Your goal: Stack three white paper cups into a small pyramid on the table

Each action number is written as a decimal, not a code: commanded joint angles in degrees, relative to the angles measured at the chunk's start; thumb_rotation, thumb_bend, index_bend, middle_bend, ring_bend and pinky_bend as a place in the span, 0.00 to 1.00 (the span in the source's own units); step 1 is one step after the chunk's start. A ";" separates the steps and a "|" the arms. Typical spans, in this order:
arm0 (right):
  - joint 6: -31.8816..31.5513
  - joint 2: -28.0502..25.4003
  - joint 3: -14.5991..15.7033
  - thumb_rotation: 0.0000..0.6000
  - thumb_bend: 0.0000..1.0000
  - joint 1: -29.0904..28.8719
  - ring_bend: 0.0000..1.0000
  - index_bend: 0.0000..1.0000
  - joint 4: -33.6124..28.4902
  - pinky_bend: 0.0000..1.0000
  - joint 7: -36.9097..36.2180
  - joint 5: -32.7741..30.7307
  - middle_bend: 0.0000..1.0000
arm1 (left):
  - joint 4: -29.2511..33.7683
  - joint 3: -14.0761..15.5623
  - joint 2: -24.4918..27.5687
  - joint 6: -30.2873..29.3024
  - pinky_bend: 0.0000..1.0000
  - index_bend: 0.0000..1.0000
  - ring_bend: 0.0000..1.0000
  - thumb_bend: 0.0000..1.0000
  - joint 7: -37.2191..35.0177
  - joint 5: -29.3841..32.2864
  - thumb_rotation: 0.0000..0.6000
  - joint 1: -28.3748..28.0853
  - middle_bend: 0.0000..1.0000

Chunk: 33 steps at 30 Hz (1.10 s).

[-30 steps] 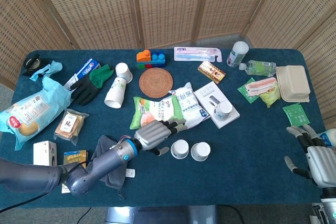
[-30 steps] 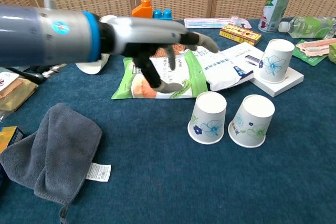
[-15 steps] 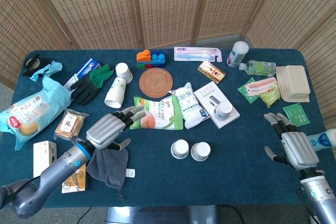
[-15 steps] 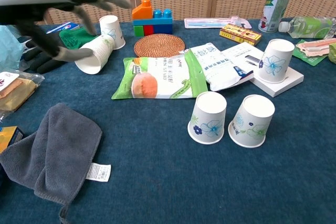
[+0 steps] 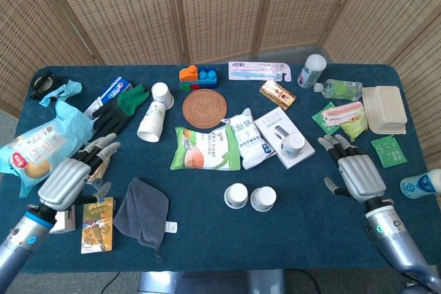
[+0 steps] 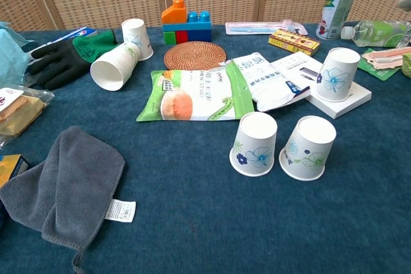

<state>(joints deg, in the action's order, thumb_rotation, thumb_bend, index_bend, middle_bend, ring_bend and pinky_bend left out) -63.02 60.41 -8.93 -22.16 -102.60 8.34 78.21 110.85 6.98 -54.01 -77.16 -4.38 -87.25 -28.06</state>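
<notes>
Two white paper cups with a blue flower print, one (image 5: 236, 195) (image 6: 254, 144) and the other (image 5: 263, 198) (image 6: 308, 147), stand upside down side by side at the table's front middle. A third cup (image 5: 293, 144) (image 6: 337, 74) stands upside down on a flat white box (image 5: 300, 157) (image 6: 343, 102) behind them. My left hand (image 5: 72, 177) hovers open at the left side, far from the cups, holding nothing. My right hand (image 5: 355, 171) is open over the right side, right of the third cup, fingers spread. Only the fingertips of both hands show in the chest view, at its edges.
More cups (image 5: 151, 124) (image 6: 115, 67) lie and stand (image 5: 161, 94) (image 6: 136, 38) at the back left by a black and green glove (image 5: 114, 116). A grey cloth (image 5: 142, 211) (image 6: 67, 187) lies front left. Snack bags (image 5: 205, 148), a wicker coaster (image 5: 204, 108), bottles and boxes crowd the back and right.
My left hand has swung away from beside the two front cups to the far left side. My right hand has come up from the front right edge toward the third cup.
</notes>
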 commanded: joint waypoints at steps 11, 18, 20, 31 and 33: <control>9.42 5.42 -2.22 1.00 0.37 -8.91 0.00 0.00 2.79 0.24 7.85 -9.55 0.00 | -2.22 -1.04 2.88 -1.98 0.26 0.03 0.00 0.47 -5.48 -2.10 1.00 4.88 0.00; 13.32 7.26 -3.34 1.00 0.37 -13.50 0.00 0.00 5.06 0.24 9.97 -14.73 0.00 | -3.20 -2.53 2.95 -1.24 0.27 0.03 0.00 0.47 -7.27 -2.07 1.00 5.74 0.00; 13.93 7.59 -3.52 1.00 0.37 -14.46 0.00 0.00 5.43 0.24 10.38 -15.71 0.00 | -3.40 -2.82 2.90 -1.03 0.27 0.02 0.00 0.47 -7.59 -2.04 1.00 5.95 0.00; 18.44 7.71 -2.07 1.00 0.37 -20.51 0.00 0.00 6.72 0.15 16.20 -23.68 0.00 | -4.66 -4.04 2.89 -0.10 0.27 0.02 0.00 0.47 -9.08 -1.99 1.00 7.40 0.00; 18.76 7.68 -1.77 1.00 0.37 -21.35 0.00 0.00 6.97 0.15 16.80 -25.01 0.00 | -4.81 -4.31 2.87 -0.06 0.27 0.02 0.00 0.47 -9.35 -2.02 1.00 7.63 0.00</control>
<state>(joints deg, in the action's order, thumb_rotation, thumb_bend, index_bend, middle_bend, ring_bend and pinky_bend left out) -44.68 68.14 -11.06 -42.78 -95.90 24.50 54.08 106.10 2.74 -51.13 -77.24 -13.65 -89.25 -20.50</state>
